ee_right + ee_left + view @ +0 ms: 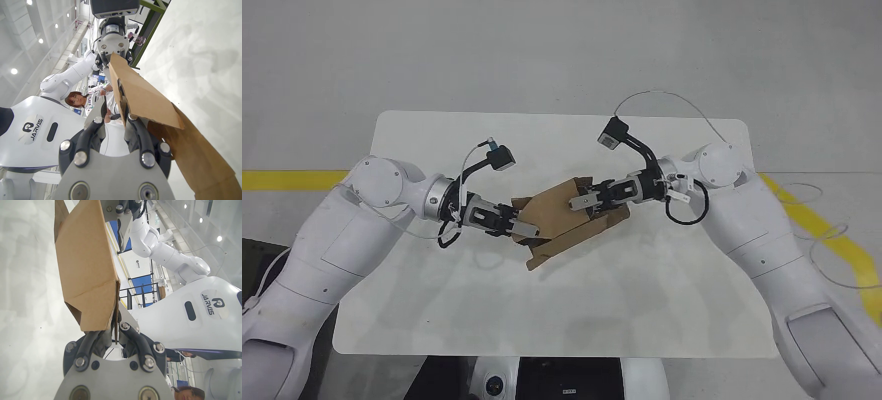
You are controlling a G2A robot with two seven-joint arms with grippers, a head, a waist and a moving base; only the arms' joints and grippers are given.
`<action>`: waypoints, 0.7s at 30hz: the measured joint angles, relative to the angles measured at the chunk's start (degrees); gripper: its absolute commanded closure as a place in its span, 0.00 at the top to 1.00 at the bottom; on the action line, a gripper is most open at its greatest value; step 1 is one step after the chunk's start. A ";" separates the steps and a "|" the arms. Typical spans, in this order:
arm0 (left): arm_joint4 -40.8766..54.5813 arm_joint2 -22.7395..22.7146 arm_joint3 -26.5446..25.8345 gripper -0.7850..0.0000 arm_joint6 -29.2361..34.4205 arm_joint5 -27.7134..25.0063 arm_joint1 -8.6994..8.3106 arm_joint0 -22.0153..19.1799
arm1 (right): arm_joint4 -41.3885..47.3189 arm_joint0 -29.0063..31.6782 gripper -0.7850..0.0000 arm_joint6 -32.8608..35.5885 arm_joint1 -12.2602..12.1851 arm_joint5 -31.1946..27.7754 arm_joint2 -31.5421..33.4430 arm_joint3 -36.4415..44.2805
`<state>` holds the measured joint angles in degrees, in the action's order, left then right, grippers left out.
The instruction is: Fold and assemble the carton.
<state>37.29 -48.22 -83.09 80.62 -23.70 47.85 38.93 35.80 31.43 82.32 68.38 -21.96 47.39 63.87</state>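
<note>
White table [642, 300] under brown carton [562, 225]; grey floor [542, 50], yellow stripe [282, 180].

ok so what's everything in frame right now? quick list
carton: 1, brown, at the middle of the table, between the two grippers
table: 1, white, under both arms
floor line: 1, yellow, on the grey floor, showing on either side of the table
left gripper: 1, black and silver, fingers shut on the carton's end toward the left arm
right gripper: 1, black and silver, at the carton's opposite end
</note>
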 measured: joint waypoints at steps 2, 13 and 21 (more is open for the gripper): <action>0.14 0.26 0.04 0.00 -0.13 -0.13 -0.15 -0.10 | -0.20 -0.04 0.26 0.17 0.03 0.17 -0.04 0.06; 0.68 2.16 0.13 0.00 -0.56 -0.56 -0.59 -0.94 | -0.49 -1.33 0.24 0.03 1.30 0.03 -2.27 -0.07; 1.03 3.19 0.11 0.00 -0.90 -0.90 -0.87 -1.54 | -0.74 -1.98 0.06 0.01 1.97 0.01 -3.28 -0.80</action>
<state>38.32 -45.04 -82.98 79.72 -24.60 46.98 37.38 35.06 29.44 82.33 70.35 -21.95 44.11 63.07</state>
